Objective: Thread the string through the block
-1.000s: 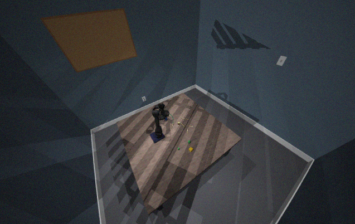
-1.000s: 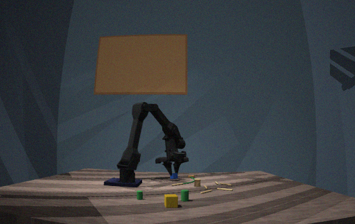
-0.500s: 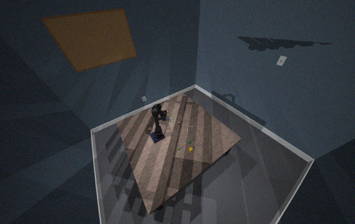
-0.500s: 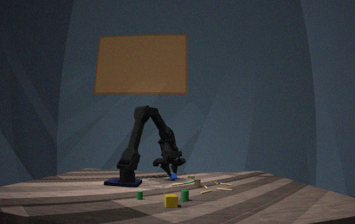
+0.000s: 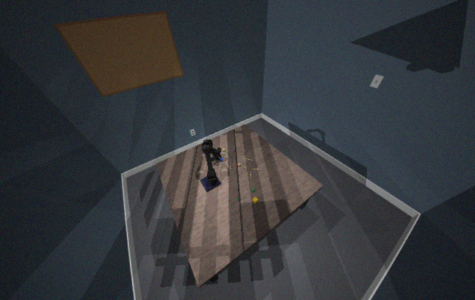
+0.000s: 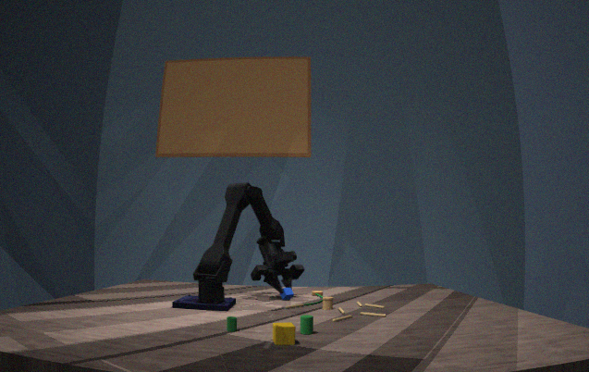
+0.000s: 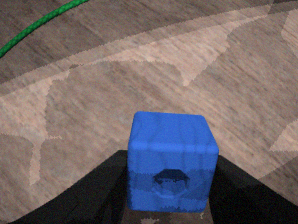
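The blue block [image 5: 221, 159] [image 6: 287, 293] [image 7: 170, 162] with a round hole in one face is between the fingers of my gripper [image 5: 220, 157] [image 6: 286, 289] [image 7: 169, 162], which is shut on it. The block looks tilted in the exterior view, low over the table; whether it touches the table is not clear. The round wooden button [image 5: 223, 149] [image 6: 317, 292] lies behind it. The green string [image 5: 231, 158] [image 6: 317, 302] [image 7: 42, 19] curves from the button to the thin stick [image 5: 230, 169] [image 6: 296, 305], which lies on the table. No string shows in the block's hole.
Several loose sticks [image 5: 244, 167] [image 6: 373, 315] lie right of the string, near a small tan cylinder [image 5: 238, 164] [image 6: 327, 303]. Farther off stand a larger green cylinder [image 5: 253, 190] [image 6: 306, 325], a smaller green cylinder [image 5: 238, 199] [image 6: 232, 324] and a yellow block [image 5: 255, 200] [image 6: 284, 334].
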{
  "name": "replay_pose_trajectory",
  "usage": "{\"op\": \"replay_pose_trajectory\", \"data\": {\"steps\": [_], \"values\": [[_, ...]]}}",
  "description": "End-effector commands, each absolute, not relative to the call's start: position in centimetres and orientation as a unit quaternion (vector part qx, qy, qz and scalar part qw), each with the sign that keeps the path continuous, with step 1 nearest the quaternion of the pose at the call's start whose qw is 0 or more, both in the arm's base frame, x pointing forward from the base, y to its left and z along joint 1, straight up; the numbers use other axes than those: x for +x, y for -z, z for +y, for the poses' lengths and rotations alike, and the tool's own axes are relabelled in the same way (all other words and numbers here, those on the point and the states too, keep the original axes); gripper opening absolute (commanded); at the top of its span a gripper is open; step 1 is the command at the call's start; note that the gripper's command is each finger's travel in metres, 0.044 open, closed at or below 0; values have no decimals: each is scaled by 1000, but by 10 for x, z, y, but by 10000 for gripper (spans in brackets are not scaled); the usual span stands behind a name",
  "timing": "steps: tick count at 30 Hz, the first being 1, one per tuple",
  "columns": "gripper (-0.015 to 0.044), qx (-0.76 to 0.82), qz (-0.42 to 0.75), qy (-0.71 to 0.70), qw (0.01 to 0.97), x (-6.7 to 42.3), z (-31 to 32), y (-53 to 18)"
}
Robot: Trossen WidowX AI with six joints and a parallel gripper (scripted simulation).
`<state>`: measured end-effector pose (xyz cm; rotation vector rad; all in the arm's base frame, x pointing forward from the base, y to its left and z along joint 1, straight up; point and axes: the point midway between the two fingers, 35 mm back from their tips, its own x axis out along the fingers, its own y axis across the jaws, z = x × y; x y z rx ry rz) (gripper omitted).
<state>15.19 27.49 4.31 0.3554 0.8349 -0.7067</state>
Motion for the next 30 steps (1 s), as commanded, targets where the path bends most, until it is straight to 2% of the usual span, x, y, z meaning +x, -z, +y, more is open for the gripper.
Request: {"op": "replay_pose_trajectory", "data": {"steps": [1,12,21,30], "values": [[0,159,368,340,851,150,277,-41],[0,130,293,352,879,144,283,-37],[236,139,314,351,871,146,281,-39],[240,139,314,351,871,146,281,-39]]}}
